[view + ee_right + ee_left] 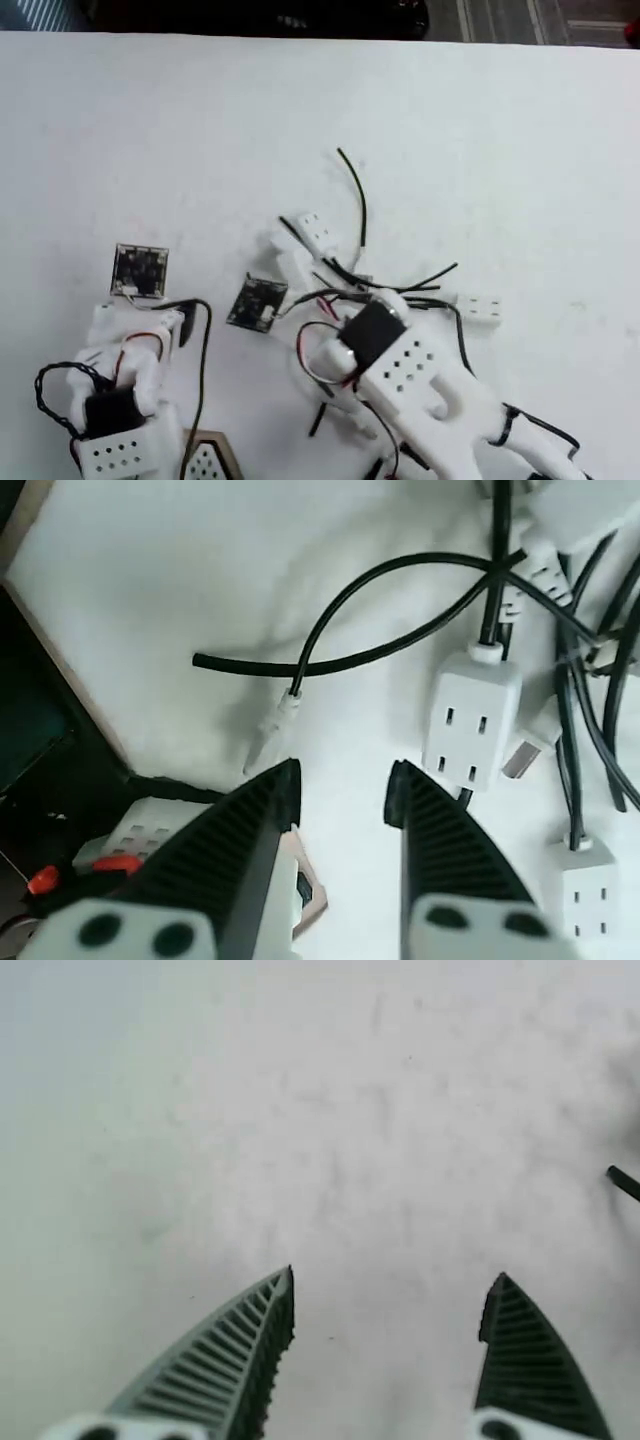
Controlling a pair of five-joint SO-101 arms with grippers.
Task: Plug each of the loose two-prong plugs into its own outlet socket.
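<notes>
hovering spread and empty near the front edge of the white worktop (500, 120), the right gripper (345, 770) faces a white plastic outlet socket (470, 725). a small white plug (268, 730) lies near, its black cord (330, 630) crossing others, so a pull could drag the socket. left gripper (394, 1276) gapes, empty.

In the high view the right arm's white plastic body (420, 385) covered part of the tangle of thin black cords (364, 210) (what lay under it could not be told). A black cable end (622, 1182) was cut off by the left wrist view's edge. A white moulded piece (590, 505) ran out of the right wrist view's corner, unidentifiable.
</notes>
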